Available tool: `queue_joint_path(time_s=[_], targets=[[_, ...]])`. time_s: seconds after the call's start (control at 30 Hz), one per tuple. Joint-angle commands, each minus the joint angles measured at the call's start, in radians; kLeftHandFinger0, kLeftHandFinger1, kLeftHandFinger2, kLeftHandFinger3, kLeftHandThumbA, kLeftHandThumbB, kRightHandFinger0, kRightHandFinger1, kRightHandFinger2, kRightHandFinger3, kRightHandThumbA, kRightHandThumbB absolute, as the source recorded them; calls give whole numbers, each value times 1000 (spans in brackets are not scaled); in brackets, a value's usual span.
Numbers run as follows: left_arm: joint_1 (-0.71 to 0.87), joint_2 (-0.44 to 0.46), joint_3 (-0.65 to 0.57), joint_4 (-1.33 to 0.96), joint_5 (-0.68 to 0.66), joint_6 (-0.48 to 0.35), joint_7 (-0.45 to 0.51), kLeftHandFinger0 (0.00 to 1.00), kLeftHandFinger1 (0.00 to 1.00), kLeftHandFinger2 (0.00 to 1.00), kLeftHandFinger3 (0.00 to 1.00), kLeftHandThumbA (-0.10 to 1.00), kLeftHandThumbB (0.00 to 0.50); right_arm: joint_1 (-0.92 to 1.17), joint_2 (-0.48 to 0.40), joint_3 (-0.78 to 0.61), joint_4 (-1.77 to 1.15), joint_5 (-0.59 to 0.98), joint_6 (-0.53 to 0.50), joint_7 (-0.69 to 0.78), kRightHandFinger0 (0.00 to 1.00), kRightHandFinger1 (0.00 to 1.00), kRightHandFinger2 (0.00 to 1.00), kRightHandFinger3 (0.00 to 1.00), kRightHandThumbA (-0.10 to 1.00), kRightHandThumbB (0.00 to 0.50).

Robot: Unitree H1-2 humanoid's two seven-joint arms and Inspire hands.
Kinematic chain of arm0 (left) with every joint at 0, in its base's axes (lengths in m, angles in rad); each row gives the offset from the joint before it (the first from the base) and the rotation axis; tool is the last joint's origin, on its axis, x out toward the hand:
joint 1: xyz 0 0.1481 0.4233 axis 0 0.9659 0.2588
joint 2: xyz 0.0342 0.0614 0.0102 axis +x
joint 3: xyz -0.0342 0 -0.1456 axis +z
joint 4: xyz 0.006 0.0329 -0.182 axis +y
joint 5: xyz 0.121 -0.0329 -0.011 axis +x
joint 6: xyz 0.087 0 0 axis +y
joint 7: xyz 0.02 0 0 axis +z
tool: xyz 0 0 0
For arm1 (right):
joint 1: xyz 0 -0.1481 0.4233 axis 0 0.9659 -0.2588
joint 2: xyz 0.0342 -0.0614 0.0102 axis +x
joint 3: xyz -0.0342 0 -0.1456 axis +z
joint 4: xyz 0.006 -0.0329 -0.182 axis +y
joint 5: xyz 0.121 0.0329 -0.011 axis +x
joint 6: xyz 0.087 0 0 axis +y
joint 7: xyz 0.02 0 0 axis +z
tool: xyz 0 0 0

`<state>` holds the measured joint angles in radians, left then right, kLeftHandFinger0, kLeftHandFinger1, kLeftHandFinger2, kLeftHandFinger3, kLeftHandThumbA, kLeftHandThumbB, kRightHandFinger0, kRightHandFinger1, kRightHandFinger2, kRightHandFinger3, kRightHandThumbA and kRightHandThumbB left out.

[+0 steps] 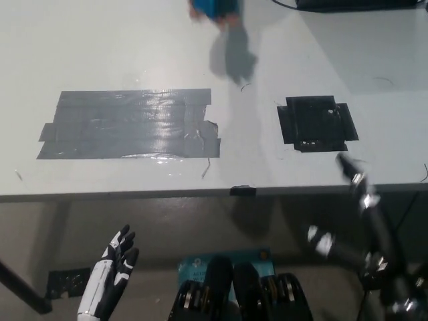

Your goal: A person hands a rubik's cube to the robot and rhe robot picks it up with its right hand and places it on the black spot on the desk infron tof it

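**Cube Arriving, Handover Not Yet Made**

The white desk (pixel 134 53) filled the view, bearing a broad grey tape patch (pixel 127 125) and the smaller black spot (pixel 316 124). At the far edge a blurred blue object (pixel 212 8), probably the rubik's cube in a person's grasp, hovered above the surface. The right hand (pixel 358 184) was raised near the desk's front edge, empty, fingers apart. The left hand (pixel 115 264) rested low, open. Next, seemingly: reach forward and close on the cube.
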<state>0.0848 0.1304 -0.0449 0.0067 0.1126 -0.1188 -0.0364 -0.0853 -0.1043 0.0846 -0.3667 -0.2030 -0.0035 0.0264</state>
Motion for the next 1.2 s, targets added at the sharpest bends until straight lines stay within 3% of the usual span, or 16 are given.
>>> queue_joint_path(time_s=[0.0,0.2,0.4,0.53,0.73,0.8,1.0,1.07,1.17], targets=[[-15,11,-8,-30,16,-12,-10,1000,1000,1000,1000,867,171,-225,-67,-52,-77,52,220,76,1000,1000,1000,1000,872,359],[-25,18,-3,-26,17,-6,-9,1000,1000,1000,1000,883,195,-457,-121,-42,135,68,302,130,1000,1000,1000,1000,910,360],[-37,16,-5,-26,11,-8,-10,1000,1000,1000,1000,864,177,-682,-158,-23,436,97,326,194,1000,1000,1000,1000,914,448],[-35,15,-5,-32,3,-2,-15,1000,1000,1000,1000,835,168,-758,-146,-5,578,72,325,184,1000,1000,1000,1000,944,487],[-45,13,-9,-28,6,6,-16,1000,1000,1000,1000,837,184,-824,-103,-6,722,88,330,168,1000,1000,1000,1000,935,500],[-47,15,-9,-29,13,13,-15,1000,1000,1000,1000,787,170,-826,-76,-32,753,125,326,167,1000,1000,1000,1000,888,500],[-54,23,-13,-42,35,37,-12,1000,1000,1000,1000,659,154,-809,-25,-54,809,165,289,167,1000,1000,1000,1000,951,478],[-61,23,-11,-42,31,39,-14,1000,1000,1000,1000,604,143,-808,-15,-62,806,174,293,165,1000,1000,1000,1000,956,495],[-67,23,-10,-44,24,47,-17,1000,1000,1000,1000,408,116,-806,-9,-70,805,189,287,175,1000,1000,1000,1000,958,492]])
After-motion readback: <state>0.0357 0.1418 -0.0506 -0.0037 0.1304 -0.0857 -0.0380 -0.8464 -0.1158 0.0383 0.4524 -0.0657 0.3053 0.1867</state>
